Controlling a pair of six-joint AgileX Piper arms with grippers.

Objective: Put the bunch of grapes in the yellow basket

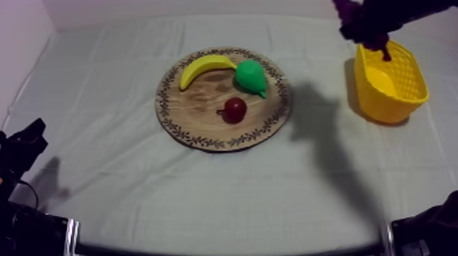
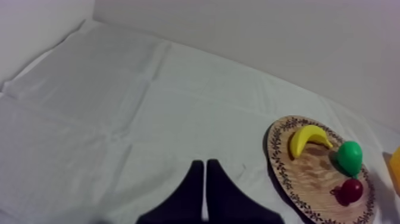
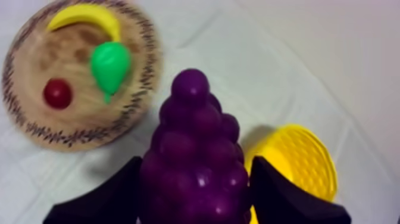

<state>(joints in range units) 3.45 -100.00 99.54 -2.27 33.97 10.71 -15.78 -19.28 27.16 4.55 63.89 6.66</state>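
Note:
My right gripper is shut on the purple bunch of grapes and holds it in the air just above the far left rim of the yellow basket. In the right wrist view the grapes sit between my black fingers, with the basket beside them. The round wooden board carries a banana, a green pear and a small red fruit. My left gripper is shut on nothing, low over the cloth left of the board.
The basket stands at the table's right side near the far edge. My left arm rests at the lower left, and part of my right arm sits at the lower right. Bare cloth lies between board and basket.

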